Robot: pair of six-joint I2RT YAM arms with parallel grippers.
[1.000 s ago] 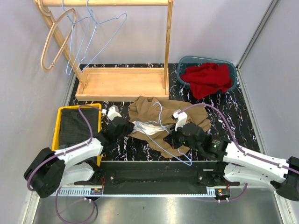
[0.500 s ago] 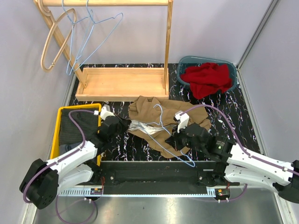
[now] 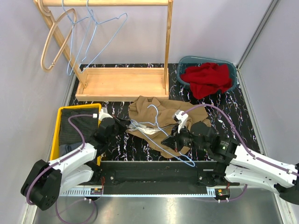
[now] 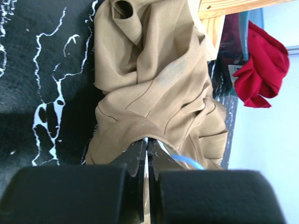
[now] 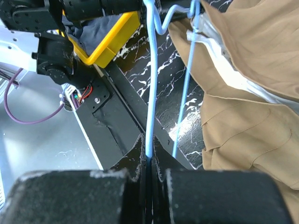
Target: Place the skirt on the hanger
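Pulled leftward since earlier, left gripper (image 4: 147,156) is clamped on skirt (image 4: 154,79) edge, mid-table. Right gripper (image 5: 149,158) is clamped on hanger (image 5: 150,93) wire. Fabric should be kept taut while threaded.

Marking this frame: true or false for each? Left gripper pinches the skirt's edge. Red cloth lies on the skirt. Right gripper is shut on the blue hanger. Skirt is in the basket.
1. The left gripper pinches the skirt's edge. True.
2. The red cloth lies on the skirt. False: it lies in the basket, apart from the skirt.
3. The right gripper is shut on the blue hanger. True.
4. The skirt is in the basket. False: it lies crumpled on the mat.
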